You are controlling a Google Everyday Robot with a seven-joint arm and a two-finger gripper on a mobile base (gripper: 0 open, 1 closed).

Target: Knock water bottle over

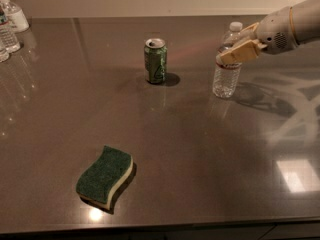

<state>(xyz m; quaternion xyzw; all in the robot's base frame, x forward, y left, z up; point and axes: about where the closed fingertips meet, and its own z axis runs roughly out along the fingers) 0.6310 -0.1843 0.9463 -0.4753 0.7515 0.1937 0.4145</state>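
The water bottle [226,79] is clear ribbed plastic with a white cap and a coloured label band. It stands on the dark table at the right, a little right of the green can [155,61]. It leans very slightly. My gripper [239,52] comes in from the upper right on a pale arm. Its tan fingers [242,52] lie across the bottle's upper body, just above the label, touching it or very close in front of it.
A green sponge [105,176] with a pale underside lies near the table's front edge. Several small clear bottles [7,34] and a white pump-top bottle [14,15] stand at the far left back corner. The table's front edge [160,227] runs along the bottom.
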